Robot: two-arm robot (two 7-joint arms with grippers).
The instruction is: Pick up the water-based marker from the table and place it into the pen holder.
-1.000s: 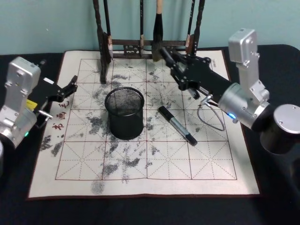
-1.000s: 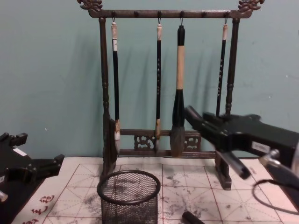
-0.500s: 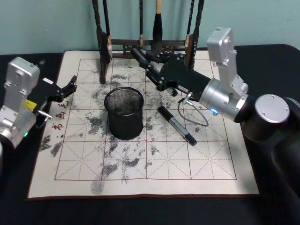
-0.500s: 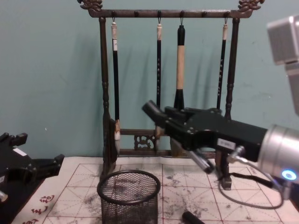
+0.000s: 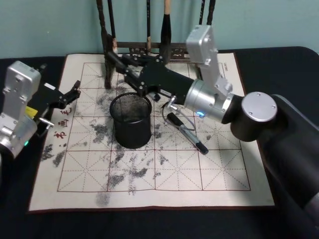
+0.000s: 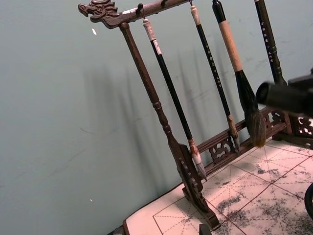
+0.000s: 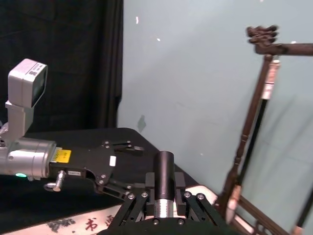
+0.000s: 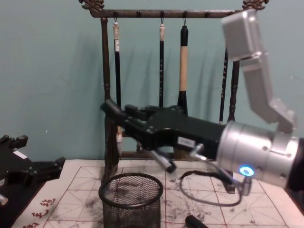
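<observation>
Head view: right gripper (image 5: 128,69) has swept left across mat, now above pen holder (image 5: 131,121), pinching a marker. Another marker (image 5: 187,133) lies just right of holder. Release likely next. Left gripper (image 5: 71,92) parked left, fingers spread.

Head cam above, chest cam low; both w/ pen holder (image 5: 131,121).

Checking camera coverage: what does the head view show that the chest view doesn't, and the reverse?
Head only: the marker at full length on the practice mat, beside the pen holder. Chest only: the top bar and hooks of the brush rack. Both: the pen holder, the right gripper raised near it, the left gripper parked open at the left.
</observation>
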